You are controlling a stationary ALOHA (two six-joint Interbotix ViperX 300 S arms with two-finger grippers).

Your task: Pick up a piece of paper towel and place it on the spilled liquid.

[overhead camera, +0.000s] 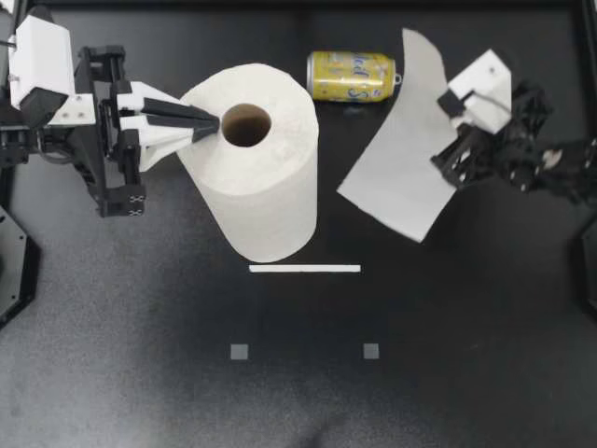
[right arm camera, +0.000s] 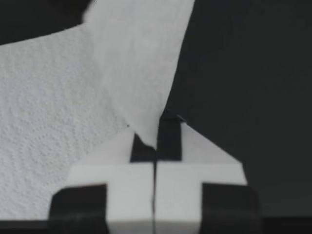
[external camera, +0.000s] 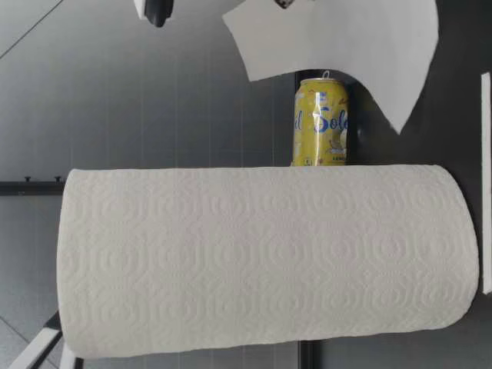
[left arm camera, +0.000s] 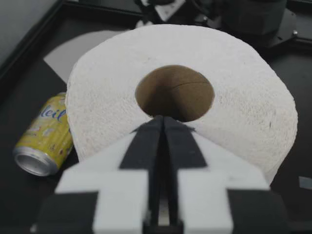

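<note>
**Holding the sheet fine, but plenty of ways to botch the drop**

Got the right gripper [overhead camera: 446,140] clenched on one edge of the torn sheet [overhead camera: 401,159], pinched thin right at the fingertips [right arm camera: 168,139] going by the right wrist view. Holding it up off the table [overhead camera: 140,373], dangling loose just beside the can [overhead camera: 352,76] lying on its side behind the roll [overhead camera: 252,159]. Can't honestly spot the spilled liquid on that dark surface. Guessing somewhere by the can's mouth.

Worries, working outward:
- Skimpy edge grip, so could slip out early on a quick swing and flutter down wherever.
- Floppy and wide, so might drape over the can or snag on it instead of lying flat on the wet patch.
- Easy to let go over dry table with no clear view of the puddle.
- Could also nudge the can and send it rolling.

Over on the other side, seeing the left gripper [overhead camera: 210,121] closed tight on nothing, tips resting at the rim of the roll's cardboard core. Probably steadying it. Could tip the roll toward the can if pulled away carelessly.
</note>
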